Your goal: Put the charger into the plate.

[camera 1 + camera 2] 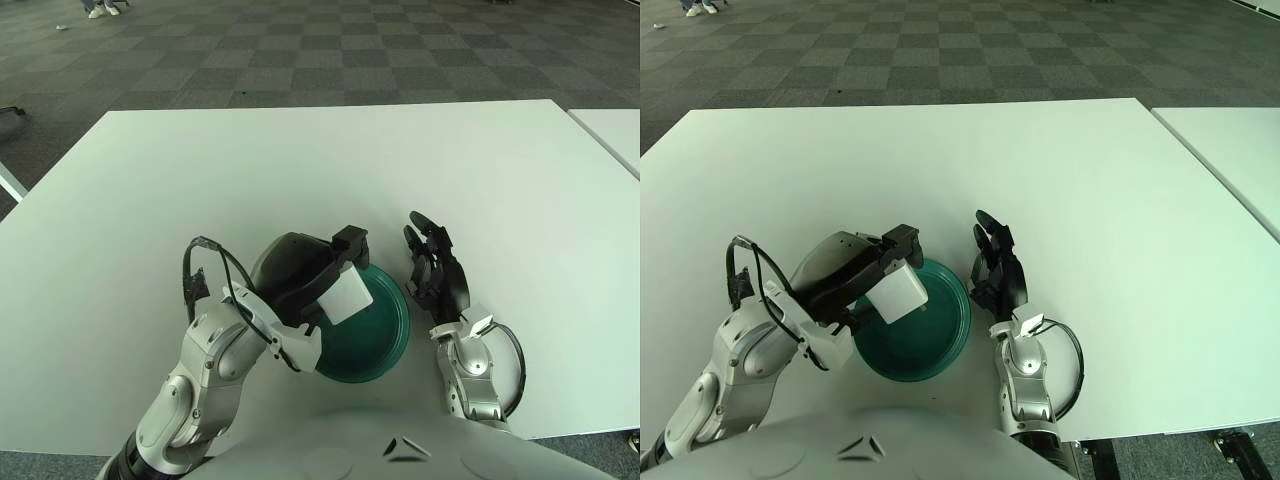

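Holding small white square charger [343,297] over round teal plate [385,345], inside the rim; left hand [312,275] fingers grip it. Releasing there lands it in the plate. Right hand [437,272] at 3 o'clock, fingers loose, empty.

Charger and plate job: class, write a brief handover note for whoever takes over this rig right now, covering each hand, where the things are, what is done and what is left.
Left hand: shut on the white charger, holding it over the left part of the green plate.
Right hand: idle beside the plate's right rim, fingers relaxed, holding nothing.
Plate: on the white table, directly in front of the robot.
Done: charger picked up and carried over the plate.
Left: lower it, release it into the plate, withdraw the hand.
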You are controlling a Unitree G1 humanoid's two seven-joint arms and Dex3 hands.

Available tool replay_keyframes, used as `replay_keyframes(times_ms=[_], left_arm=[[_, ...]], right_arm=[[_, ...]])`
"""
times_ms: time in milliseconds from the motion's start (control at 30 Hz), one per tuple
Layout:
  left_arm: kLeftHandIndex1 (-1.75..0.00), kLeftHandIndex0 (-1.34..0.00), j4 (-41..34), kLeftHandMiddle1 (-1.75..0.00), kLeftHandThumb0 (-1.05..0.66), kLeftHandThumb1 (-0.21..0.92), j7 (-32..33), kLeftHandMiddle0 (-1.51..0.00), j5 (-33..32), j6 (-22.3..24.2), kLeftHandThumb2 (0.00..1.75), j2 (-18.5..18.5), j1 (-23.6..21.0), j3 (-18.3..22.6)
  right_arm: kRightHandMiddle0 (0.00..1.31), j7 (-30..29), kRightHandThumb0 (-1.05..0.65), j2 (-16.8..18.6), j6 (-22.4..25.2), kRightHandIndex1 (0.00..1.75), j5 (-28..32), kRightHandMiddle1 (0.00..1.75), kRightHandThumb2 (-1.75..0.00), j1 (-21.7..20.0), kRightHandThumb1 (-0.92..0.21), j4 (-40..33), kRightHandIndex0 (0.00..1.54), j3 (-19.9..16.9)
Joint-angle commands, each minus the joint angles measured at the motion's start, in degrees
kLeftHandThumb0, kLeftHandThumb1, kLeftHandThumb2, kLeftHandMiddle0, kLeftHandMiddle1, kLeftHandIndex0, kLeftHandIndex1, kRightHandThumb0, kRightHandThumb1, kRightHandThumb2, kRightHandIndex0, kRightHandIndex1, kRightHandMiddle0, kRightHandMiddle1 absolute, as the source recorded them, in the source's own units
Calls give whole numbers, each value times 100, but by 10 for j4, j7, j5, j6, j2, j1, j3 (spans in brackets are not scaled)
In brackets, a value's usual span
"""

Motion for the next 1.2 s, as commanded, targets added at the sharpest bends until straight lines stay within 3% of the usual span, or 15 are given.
replay_keyframes(times_ms=[0, 433, 733, 833, 867, 933, 1000, 1100, 1167], left_arm=[[-175, -64, -1, -162, -1, -3, -29, -91, 29, -2, 167, -8, -4, -5], [-175, -61, 4, -165, -1, 2, -62, -86, 46, 2, 163, -30, -4, 3], [-175, -61, 7, -172, -1, 3, -42, -81, 44, -6, 164, -42, 2, 6], [-161, -68, 12, -174, -1, 3, -22, -82, 39, -16, 160, -45, 3, 8], [-155, -68, 13, -174, -1, 6, -15, -80, 38, -19, 154, -46, 3, 9], [-165, -59, 16, -174, -1, 18, -6, -66, 41, -26, 144, -46, 3, 10], [-153, -51, 19, -175, -1, 36, 3, -57, 46, -34, 120, -44, 3, 11], [-166, -39, 23, -175, -27, 60, 13, -46, 54, -46, 91, -38, 2, 14], [-160, -29, 26, -165, -55, 75, 22, -35, 65, -61, 73, -29, -1, 17]], right_arm=[[0, 1, -76, 0, 41, 1, 30, 59, -87, 51, -92, 123, 20, -27], [0, -2, -73, 10, 47, 1, 39, 63, -84, 54, -92, 118, 20, -31], [0, -8, -74, 5, 36, 1, 22, 64, -84, 59, -92, 109, 20, -24], [0, -13, -76, -2, 33, 0, 5, 61, -86, 57, -92, 109, 20, -19], [0, -14, -77, -4, 34, 0, 1, 60, -87, 57, -92, 109, 20, -18], [0, -16, -78, -5, 35, 0, -2, 58, -88, 56, -92, 107, 20, -16], [0, -16, -79, -6, 35, 0, -3, 55, -90, 57, -92, 105, 20, -15], [0, -16, -80, -6, 34, 0, -1, 53, -91, 58, -92, 104, 20, -14], [0, -15, -80, -5, 32, 0, 1, 51, -92, 59, -92, 102, 20, -14]])
